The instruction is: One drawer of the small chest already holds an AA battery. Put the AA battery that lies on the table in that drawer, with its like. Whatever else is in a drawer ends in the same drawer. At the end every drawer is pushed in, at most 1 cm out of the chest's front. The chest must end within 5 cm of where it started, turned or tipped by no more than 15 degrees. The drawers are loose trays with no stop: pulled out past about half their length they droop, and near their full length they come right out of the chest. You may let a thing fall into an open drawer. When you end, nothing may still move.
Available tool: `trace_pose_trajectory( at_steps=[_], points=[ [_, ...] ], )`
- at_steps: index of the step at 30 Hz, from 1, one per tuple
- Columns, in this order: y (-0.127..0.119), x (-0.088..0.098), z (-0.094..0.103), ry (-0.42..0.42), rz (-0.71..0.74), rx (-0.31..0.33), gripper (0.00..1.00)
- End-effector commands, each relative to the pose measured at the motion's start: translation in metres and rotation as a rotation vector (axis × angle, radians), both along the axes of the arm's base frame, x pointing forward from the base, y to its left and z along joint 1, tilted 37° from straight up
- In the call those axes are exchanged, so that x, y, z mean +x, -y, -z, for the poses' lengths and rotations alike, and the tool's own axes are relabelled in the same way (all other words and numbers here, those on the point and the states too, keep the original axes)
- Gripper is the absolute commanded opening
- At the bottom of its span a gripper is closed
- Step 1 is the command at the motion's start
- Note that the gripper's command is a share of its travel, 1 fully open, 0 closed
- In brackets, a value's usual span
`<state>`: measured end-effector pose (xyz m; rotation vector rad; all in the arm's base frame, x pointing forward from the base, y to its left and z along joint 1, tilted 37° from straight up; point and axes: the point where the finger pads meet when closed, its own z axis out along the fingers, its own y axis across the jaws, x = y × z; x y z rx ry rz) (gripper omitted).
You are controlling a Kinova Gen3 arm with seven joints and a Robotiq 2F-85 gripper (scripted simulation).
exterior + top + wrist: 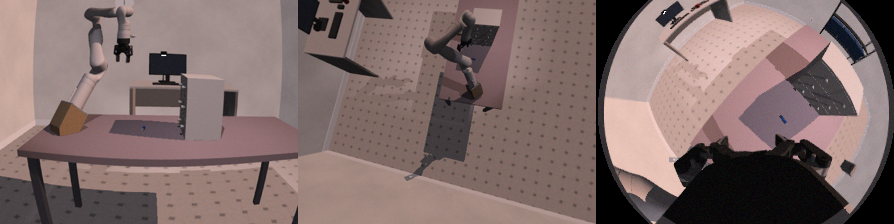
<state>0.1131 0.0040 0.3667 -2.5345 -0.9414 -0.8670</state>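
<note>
The AA battery (473,59) (143,128) (783,119), blue with a paler end, lies on the table in the shadow in front of the chest. The small chest (487,16) (203,108) (848,75) stands upright, pale outside, with a dark front bearing several small knobs. No drawer visibly stands out from the front. The drawers' contents are hidden, so the other battery is not seen. My gripper (459,48) (122,59) (751,140) is open and empty, pointing down high above the table. It is well above the battery and off to one side of it, in front of the chest.
The pinkish table (495,77) (92,148) carries the chest and the arm's brown base block (475,91) (69,120), which stands at the end opposite the chest. A separate desk (154,100) with a monitor (167,64) stands in the background, apart from the table.
</note>
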Motion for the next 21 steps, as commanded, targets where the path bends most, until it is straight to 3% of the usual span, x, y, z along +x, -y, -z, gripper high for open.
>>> trace_pose_trajectory(
  at_steps=[1,7,10,12,21],
  points=[
    [0.004,0.005,0.000,-0.031,-0.004,0.025,1.00],
    [0.045,0.036,-0.009,-0.084,0.122,0.165,1.00],
    [0.054,0.041,-0.009,-0.095,0.149,0.186,1.00],
    [0.073,0.052,-0.007,-0.118,0.206,0.225,1.00],
    [0.073,0.052,-0.007,-0.118,0.206,0.225,1.00]
  ],
)
